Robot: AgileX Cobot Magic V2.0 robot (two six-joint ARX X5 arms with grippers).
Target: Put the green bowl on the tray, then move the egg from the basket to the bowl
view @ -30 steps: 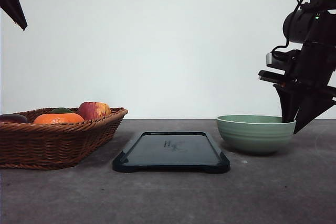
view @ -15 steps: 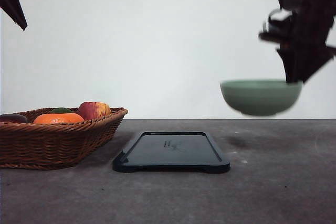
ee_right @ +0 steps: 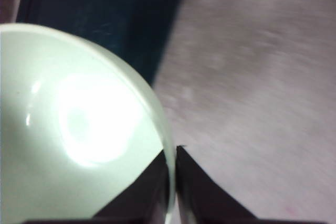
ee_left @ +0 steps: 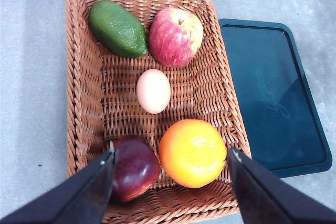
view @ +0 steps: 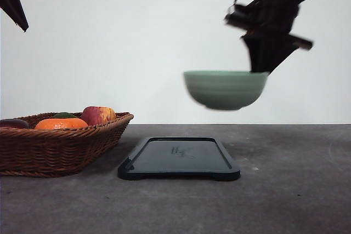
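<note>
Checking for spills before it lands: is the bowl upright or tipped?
Upright. The bowl hangs level above the tray, rim flat, gripped at its edge by the right gripper.

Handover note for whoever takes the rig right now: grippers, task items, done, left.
Right gripper: shut on the green bowl at its rim, held in the air above the right part of the tray.
Left gripper: open, above the basket, holding nothing.
Egg: in the basket's middle, among the fruit.
Done: bowl lifted off the table.
Left: set the bowl on the tray, then move the egg into it.
</note>
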